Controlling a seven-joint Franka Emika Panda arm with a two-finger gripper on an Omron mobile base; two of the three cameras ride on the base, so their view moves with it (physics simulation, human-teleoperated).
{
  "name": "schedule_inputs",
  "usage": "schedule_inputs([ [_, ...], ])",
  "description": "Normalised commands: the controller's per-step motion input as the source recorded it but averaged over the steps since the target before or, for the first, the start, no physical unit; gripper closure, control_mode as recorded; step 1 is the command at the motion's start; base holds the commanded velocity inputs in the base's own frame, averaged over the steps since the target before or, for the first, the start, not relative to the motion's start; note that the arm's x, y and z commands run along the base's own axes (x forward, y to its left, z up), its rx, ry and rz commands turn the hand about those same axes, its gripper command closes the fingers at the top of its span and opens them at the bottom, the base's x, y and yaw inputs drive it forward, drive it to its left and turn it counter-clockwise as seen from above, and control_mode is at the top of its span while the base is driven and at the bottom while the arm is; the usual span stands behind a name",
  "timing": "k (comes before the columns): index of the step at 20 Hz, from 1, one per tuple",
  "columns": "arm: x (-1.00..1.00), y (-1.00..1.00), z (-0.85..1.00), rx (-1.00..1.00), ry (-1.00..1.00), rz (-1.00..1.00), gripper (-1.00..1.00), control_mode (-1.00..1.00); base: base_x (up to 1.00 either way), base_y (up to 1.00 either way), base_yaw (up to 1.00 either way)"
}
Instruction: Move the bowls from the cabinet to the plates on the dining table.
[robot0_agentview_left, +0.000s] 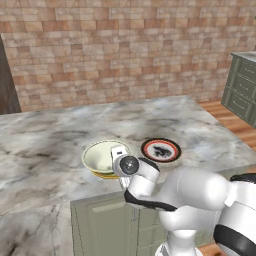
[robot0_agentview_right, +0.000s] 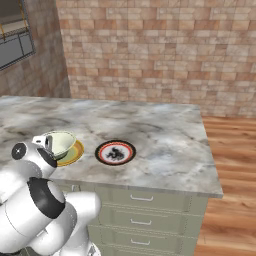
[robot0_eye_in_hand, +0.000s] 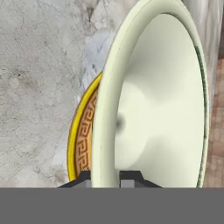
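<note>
Fingers (robot0_eye_in_hand: 105, 177) clamped on the near rim of the cream bowl (robot0_agentview_left: 101, 156), one tip either side of the wall. Bowl sits over the yellow plate (robot0_agentview_right: 72, 154) near the front edge of the tabletop (robot0_agentview_left: 60, 135); contact between bowl and plate cannot be confirmed. Dark plate (robot0_agentview_left: 161, 150) lies just beside, to the right, bare. Brick wall (robot0_agentview_left: 125, 50) beyond.
</note>
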Motion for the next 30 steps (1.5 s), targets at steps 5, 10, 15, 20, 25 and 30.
schedule_inputs([
  [5,0.0,-0.28,-0.35,0.0,0.0,0.08,1.0,-1.0,0.0,0.0,0.0],
  [10,0.04,-0.39,-0.26,0.0,0.0,0.06,1.0,-1.0,0.0,0.0,0.0],
  [15,0.0,-0.44,-0.11,0.0,0.0,0.04,1.0,-1.0,0.0,0.0,0.0],
  [20,0.0,-0.23,-0.19,0.0,0.0,0.04,1.0,-1.0,0.0,0.0,0.0],
  [25,0.0,-0.02,-0.41,0.0,0.0,0.05,-1.0,-1.0,0.0,0.0,0.0],
  [30,0.0,-0.08,-0.34,0.0,0.0,0.07,-1.0,-1.0,0.0,0.0,0.0],
])
